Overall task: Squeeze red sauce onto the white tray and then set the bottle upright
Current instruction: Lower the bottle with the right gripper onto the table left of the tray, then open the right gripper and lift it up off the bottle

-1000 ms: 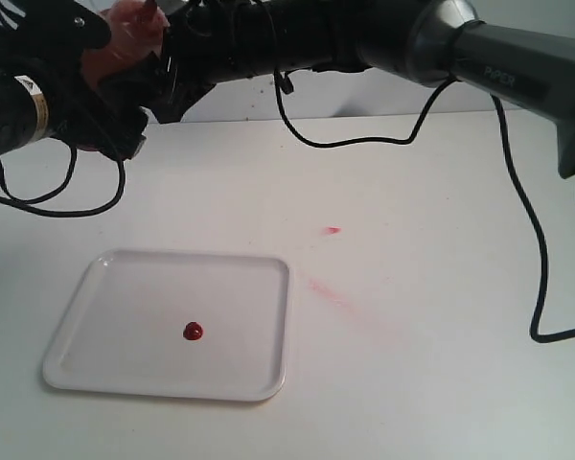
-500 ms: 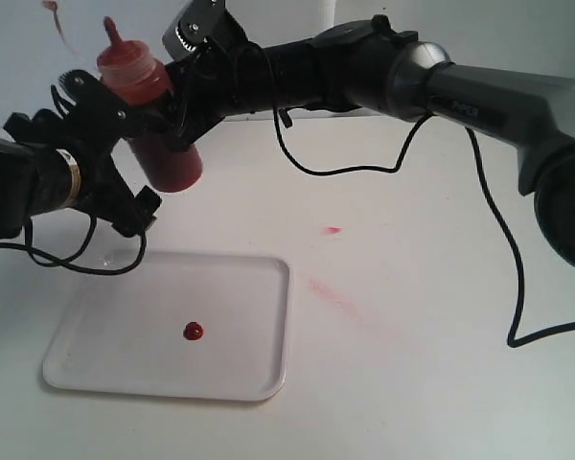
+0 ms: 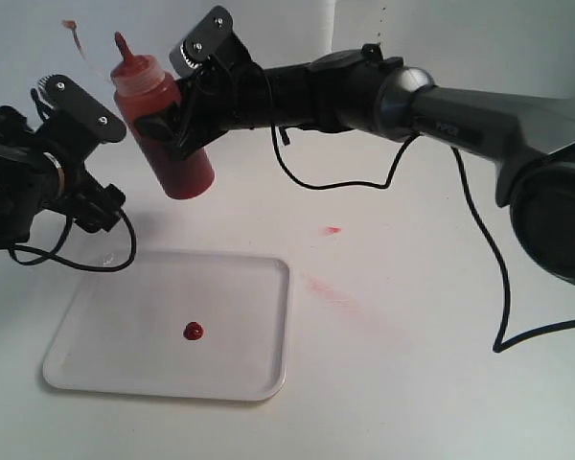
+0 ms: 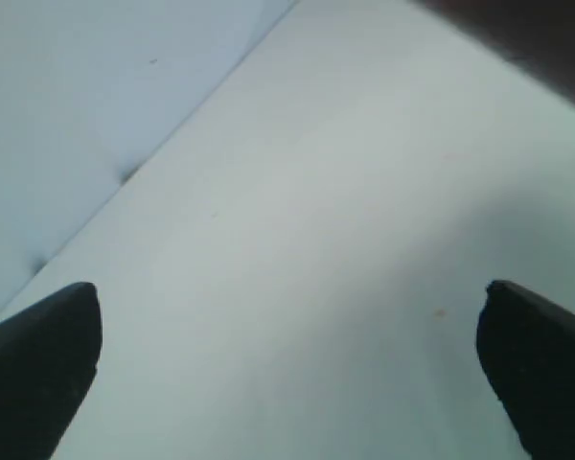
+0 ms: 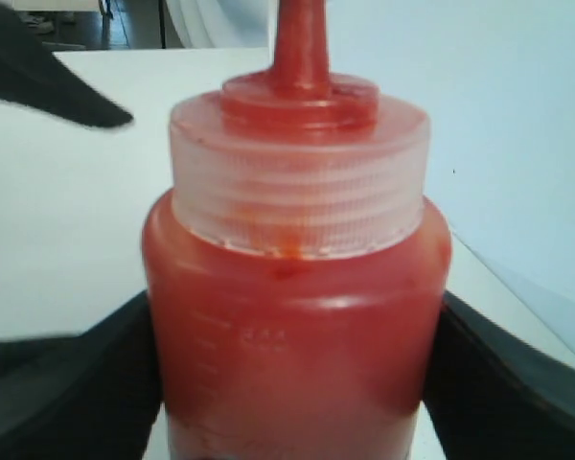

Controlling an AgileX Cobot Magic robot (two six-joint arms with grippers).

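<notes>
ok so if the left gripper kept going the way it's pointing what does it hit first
Probably the bare table: the left gripper, jaws open, faces only its white surface in the wrist view, with the wall beyond. Depth is unclear.

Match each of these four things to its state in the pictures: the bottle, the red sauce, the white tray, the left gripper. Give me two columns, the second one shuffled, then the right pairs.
Column A
1. bottle
2. red sauce
3. white tray
4. left gripper

Column B
a. open, fingers apart, holding nothing
b. a small round blob on the tray
c. held in the air, nozzle up
d. lying flat on the table

Pairs: 1-c, 2-b, 3-d, 4-a
</notes>
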